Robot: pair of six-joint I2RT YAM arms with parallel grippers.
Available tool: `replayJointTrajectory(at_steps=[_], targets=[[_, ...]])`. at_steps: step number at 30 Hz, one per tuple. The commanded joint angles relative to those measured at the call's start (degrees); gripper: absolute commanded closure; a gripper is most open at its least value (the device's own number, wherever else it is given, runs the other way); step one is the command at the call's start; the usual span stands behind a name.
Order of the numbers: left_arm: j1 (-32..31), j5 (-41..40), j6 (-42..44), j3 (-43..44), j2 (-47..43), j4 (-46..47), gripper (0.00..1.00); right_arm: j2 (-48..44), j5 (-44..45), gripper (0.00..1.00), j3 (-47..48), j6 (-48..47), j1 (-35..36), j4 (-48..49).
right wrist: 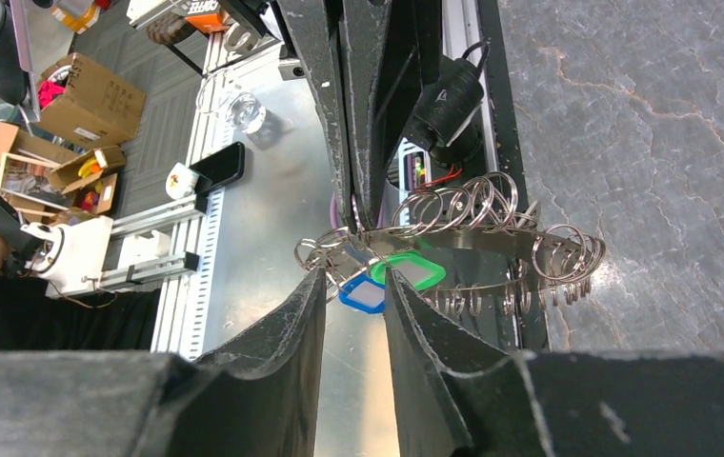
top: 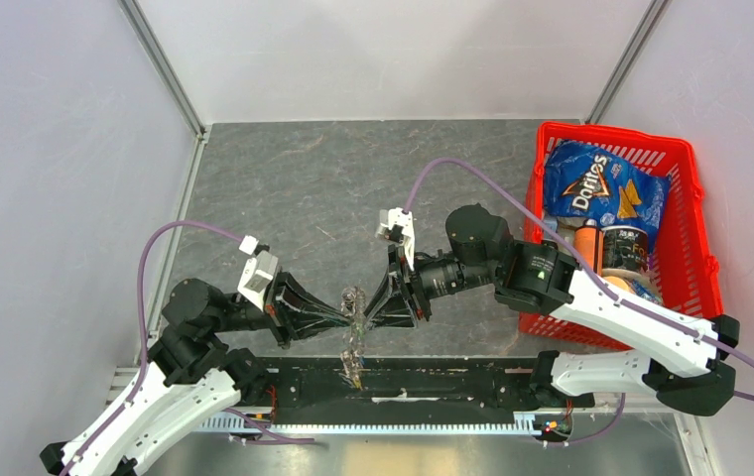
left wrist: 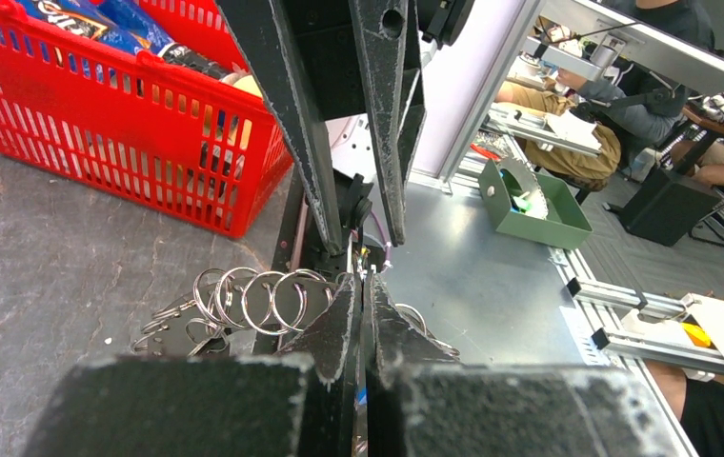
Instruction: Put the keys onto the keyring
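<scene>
The keyring (right wrist: 472, 238) is a flat dark disc fringed with silver split rings, seen edge-on in the right wrist view. My left gripper (left wrist: 366, 286) is shut on the disc's edge and holds it above the table's near edge. Its fingers (right wrist: 358, 143) come down from the top of the right wrist view. Two small keys hang under the disc, one green-headed (right wrist: 415, 271) and one blue-headed (right wrist: 363, 296). My right gripper (right wrist: 356, 278) faces the left one with its jaws apart, the tips just below the disc beside the keys. From above, the keyring (top: 353, 297) sits between both grippers.
A red basket (top: 695, 233) at the right holds a blue Doritos bag (top: 596, 188) and cans. A black rail (top: 452, 382) runs along the near edge under the grippers. The grey tabletop (top: 294, 188) stretches behind them, between white walls.
</scene>
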Motion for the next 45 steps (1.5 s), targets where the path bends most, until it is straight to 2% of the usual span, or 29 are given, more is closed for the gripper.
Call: replayJointTrajectory(at_steps=[1,25,30,45], targets=[[0.0,0.4,-0.7,0.4,-0.2,6.6,0.98,-0.2,0.2,0.64,2.8,-2.8,-0.1,0.8],[0.0,0.5,-4.0,0.6,-0.4,9.9,0.98,3.4,4.0,0.65,8.5,-9.2,5.5,-2.1],[0.0,0.4,-4.3,0.6,-0.2,10.6,0.98,3.3,5.6,0.69,8.6,-9.4,6.4,-1.7],[0.0,0.8,-5.1,0.1,0.1,11.8,0.98,2.3,9.0,0.73,8.1,-9.5,7.7,1.7]])
